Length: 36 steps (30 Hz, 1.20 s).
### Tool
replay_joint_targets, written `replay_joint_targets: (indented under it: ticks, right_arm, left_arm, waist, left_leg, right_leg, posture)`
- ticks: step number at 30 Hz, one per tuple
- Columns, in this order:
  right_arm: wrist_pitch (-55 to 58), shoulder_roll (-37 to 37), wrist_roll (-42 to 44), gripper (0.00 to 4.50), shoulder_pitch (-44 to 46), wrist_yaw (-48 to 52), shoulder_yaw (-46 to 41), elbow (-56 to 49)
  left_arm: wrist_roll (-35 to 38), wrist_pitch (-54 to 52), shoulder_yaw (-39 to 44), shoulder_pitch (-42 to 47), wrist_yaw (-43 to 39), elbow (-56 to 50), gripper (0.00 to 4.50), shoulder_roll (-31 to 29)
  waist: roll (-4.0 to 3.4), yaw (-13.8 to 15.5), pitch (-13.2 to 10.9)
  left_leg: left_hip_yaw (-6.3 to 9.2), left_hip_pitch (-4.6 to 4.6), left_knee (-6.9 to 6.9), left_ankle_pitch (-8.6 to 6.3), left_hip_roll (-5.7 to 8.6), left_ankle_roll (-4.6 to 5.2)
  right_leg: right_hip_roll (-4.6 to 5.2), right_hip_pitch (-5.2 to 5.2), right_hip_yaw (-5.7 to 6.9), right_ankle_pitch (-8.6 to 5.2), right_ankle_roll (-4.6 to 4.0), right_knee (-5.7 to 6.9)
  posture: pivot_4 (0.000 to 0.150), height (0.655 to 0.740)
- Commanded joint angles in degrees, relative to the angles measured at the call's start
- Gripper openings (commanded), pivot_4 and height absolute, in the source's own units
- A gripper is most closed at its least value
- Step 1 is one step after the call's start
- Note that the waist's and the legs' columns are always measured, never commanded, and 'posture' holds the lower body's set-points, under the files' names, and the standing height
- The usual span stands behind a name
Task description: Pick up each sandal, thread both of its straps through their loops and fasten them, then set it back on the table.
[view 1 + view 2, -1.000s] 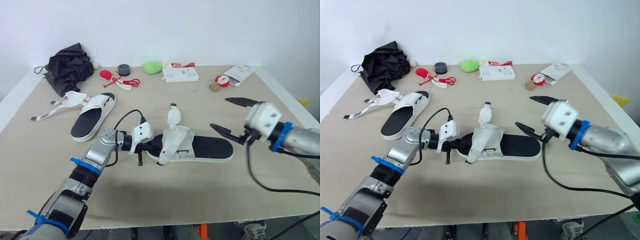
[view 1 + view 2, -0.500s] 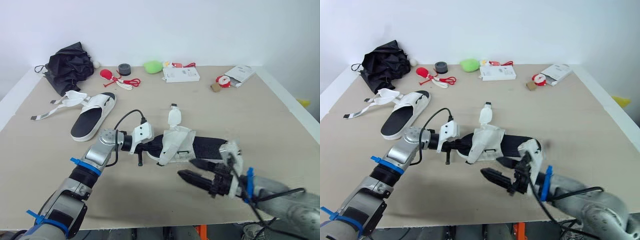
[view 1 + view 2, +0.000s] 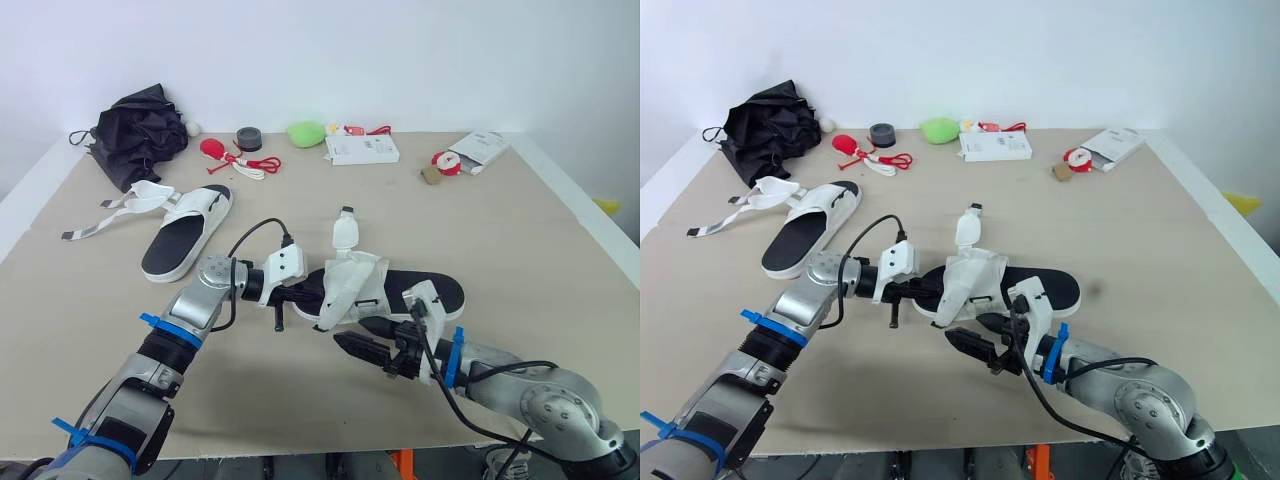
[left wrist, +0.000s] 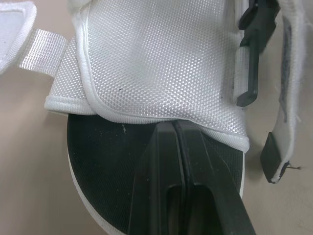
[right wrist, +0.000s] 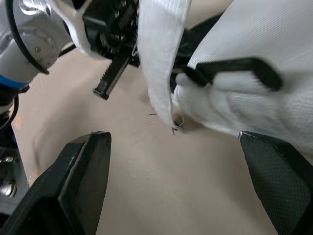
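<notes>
The sandal [image 3: 425, 293], a smooth black footbed under a woven white mesh upper, lies around the middle of the table; the left gripper [image 4: 174, 127] is closed, its tips against the upper's hem; the right gripper [image 3: 350, 331] gapes wide, empty, beside the loose webbing strap [image 5: 159, 58].

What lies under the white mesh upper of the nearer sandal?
The black insole runs under the white mesh upper. The left pincer reaches its edge, fingers together; whether the tips go beneath is covered.
</notes>
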State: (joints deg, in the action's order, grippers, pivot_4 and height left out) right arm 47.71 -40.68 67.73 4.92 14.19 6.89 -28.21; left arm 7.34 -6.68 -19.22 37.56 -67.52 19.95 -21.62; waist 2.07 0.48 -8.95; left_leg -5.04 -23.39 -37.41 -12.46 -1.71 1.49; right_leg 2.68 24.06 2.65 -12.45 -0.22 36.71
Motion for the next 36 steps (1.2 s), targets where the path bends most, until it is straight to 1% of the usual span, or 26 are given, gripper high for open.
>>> replay_joint_targets:
  ticks: [1, 6, 9, 13, 22, 31, 36]
  right_arm:
    - [1.74, 1.9, -0.64, 4.47, 1.46, 1.56, -0.4, 0.38]
    - [3.9, 5.72, -2.94, 4.47, 3.69, 2.17, 0.15, 1.65]
    - [4.78, 7.66, -4.97, 4.47, 6.41, 3.2, 0.36, 3.15]
    - [5.49, 10.83, -4.99, 4.47, 8.57, 3.37, -1.13, 4.16]
    - [7.3, 13.19, -5.43, 4.47, 9.26, 3.43, -2.76, 3.93]
    - [9.74, 16.23, -2.28, 4.47, 9.45, 2.48, -5.52, 3.44]
    - [10.67, 16.58, -2.58, 4.47, 9.96, 2.72, -5.84, 3.57]
  left_arm:
    - [-2.55, -2.2, -2.5, -2.65, -0.65, 0.88, 0.0, -0.84]
    - [-2.53, -2.96, -2.4, -3.07, -0.56, -0.15, 0.0, -1.1]
    - [-2.5, -3.35, -2.06, -3.01, -0.26, -0.38, 0.0, -1.3]
    - [-2.39, -3.81, -2.02, -3.28, 0.06, -0.95, 0.0, -1.45]
    - [-2.45, -4.57, -1.82, -3.58, 0.39, -1.68, 0.0, -1.34]
    - [-2.55, -4.53, -1.82, -3.66, 0.75, -1.35, 0.0, -0.95]
    - [-2.62, -4.4, -1.75, -3.72, 0.75, -1.21, 0.0, -0.83]
  waist:
    - [0.02, 0.01, 0.01]
    - [0.01, -0.02, 0.01]
    - [0.02, -0.21, 0.01]
    - [0.02, -0.31, 0.0]
    - [0.01, -0.37, 0.01]
    - [0.0, -0.32, 0.0]
    - [-0.01, -0.24, 0.0]
  left_leg:
    - [0.0, 0.0, 0.0, -0.02, 0.0, 0.0]
    - [0.0, -0.02, 0.01, -0.11, 0.0, 0.0]
    - [0.0, 0.0, 0.01, -0.11, -0.01, 0.0]
    - [-0.01, 0.03, -0.03, -0.07, -0.14, 0.02]
    - [-0.02, 0.04, -0.03, -0.02, -0.42, 0.02]
    - [-0.05, 0.03, -0.03, -0.02, -0.43, 0.02]
    - [-0.14, 0.0, -0.03, -0.02, -0.42, 0.01]
  right_leg:
    - [0.0, 0.0, 0.0, -0.01, 0.0, -0.01]
    - [-0.04, 0.02, -0.01, 0.06, 0.2, -0.01]
    - [-0.05, 0.03, -0.02, 0.06, 0.2, -0.01]
    - [-0.16, 0.04, -0.04, 0.05, 0.08, -0.01]
    - [-0.48, 0.13, -0.06, 0.13, -0.07, 0.0]
    - [-0.49, 0.16, -0.11, 0.17, -0.1, 0.0]
    - [-0.44, 0.18, -0.18, 0.17, -0.11, -0.01]
  posture:
    - [0.15, 0.74]
    - [0.15, 0.74]
    - [0.15, 0.74]
    - [0.15, 0.74]
    - [0.15, 0.74]
    - [0.15, 0.74]
    - [0.15, 0.74]
